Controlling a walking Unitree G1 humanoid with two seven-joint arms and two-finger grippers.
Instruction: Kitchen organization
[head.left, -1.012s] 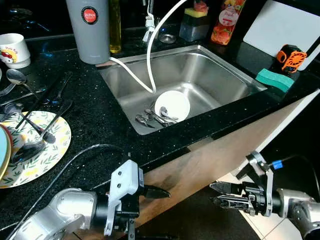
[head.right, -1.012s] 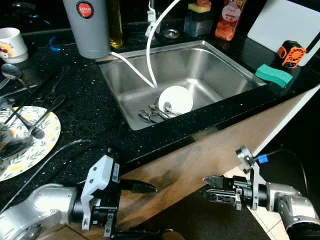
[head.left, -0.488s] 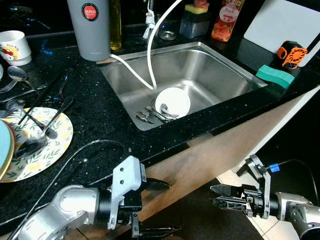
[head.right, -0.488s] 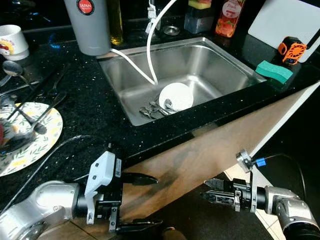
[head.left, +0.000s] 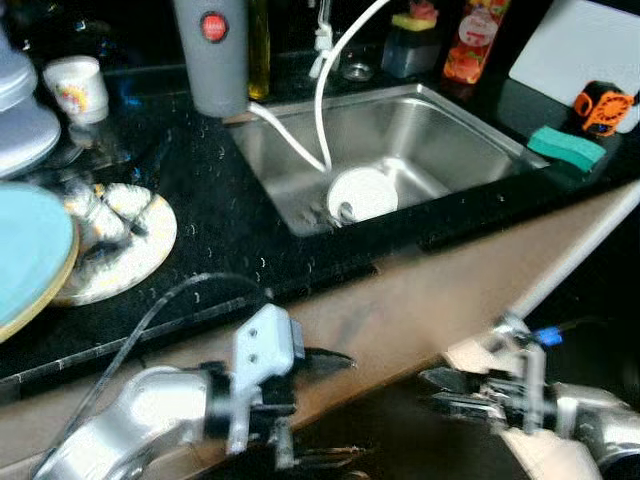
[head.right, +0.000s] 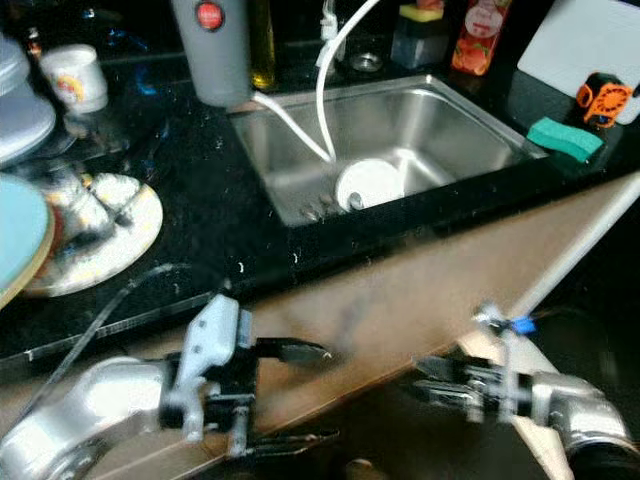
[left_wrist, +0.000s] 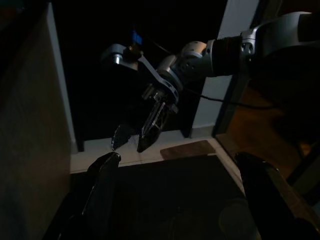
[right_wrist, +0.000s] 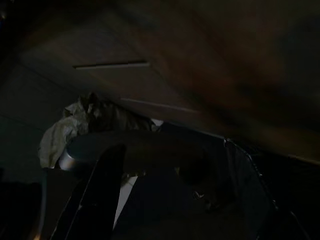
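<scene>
- Looking down from the head views, both arms hang low in front of the black surface (head.left: 210, 230), under its front edge. The left end effector (head.left: 325, 405) is wide open and holds nothing. The right end effector (head.left: 450, 392) is wide open, also with nothing in it.
- The bowl (head.left: 362, 192) and spoons sit in the sink (head.left: 470, 150); plates (head.left: 30, 250) lie to the left.
- My guess: lift both arms up past the edge before reaching in, and keep off the white hose (head.left: 325, 90).
- Left wrist view: open fingers (left_wrist: 102, 192), dark free room below.
- Right wrist view: too dark to tell much.
</scene>
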